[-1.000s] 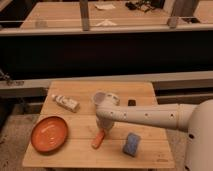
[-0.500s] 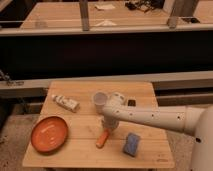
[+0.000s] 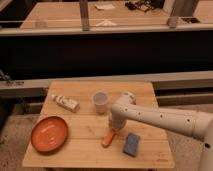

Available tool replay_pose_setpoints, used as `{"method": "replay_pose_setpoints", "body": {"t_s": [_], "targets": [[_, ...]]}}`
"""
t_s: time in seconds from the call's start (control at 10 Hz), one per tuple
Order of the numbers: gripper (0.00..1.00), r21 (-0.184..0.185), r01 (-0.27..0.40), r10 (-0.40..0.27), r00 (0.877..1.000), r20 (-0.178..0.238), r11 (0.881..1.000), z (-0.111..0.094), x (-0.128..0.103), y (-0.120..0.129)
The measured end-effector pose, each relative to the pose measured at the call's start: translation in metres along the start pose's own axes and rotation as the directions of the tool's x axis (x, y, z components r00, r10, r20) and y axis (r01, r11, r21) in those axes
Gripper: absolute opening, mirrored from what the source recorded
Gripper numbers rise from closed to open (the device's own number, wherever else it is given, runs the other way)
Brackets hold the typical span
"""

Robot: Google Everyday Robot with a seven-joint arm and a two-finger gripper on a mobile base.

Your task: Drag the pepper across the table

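Now the gripper sits atop the orange pepper on the wooden surface; whether its jaws are gripping, I cannot tell

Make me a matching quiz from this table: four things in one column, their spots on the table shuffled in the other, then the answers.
Things:
1. orange plate
2. pepper
3. blue sponge
4. clear cup

Places:
A. front right
B. under the gripper
C. front left
D. middle, toward the back

Pairs: 1-C, 2-B, 3-A, 4-D
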Motion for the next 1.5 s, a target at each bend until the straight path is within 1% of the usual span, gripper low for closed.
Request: {"method": "replay_pose_setpoints", "body": {"t_s": [0.1, 0.2, 0.3, 0.4, 0.6, 0.8, 0.9, 1.2, 1.5], "targets": [[0.13, -0.004, -0.007, 0.007, 1.000, 0.002, 1.000, -0.001, 0.001, 0.003], [0.09, -0.004, -0.013, 0.013, 1.000, 0.006, 1.000, -0.001, 0.002, 0.004], [0.08, -0.004, -0.026, 0.026, 1.000, 0.011, 1.000, -0.003, 0.011, 0.014], [0.08, -0.001, -0.039, 0.039, 0.999, 0.014, 0.999, -0.005, 0.021, 0.023], [0.08, 0.000, -0.065, 0.065, 0.998, 0.024, 0.998, -0.008, 0.032, 0.037], [0.08, 0.003, -0.080, 0.080, 0.996, 0.034, 0.997, -0.008, 0.035, 0.040], [0.08, 0.004, -0.093, 0.093, 0.995, 0.039, 0.996, -0.010, 0.042, 0.049], [0.08, 0.015, -0.128, 0.127, 0.991, 0.048, 0.992, -0.014, 0.056, 0.067], [0.08, 0.021, -0.150, 0.148, 0.987, 0.058, 0.988, -0.017, 0.062, 0.075]]}}
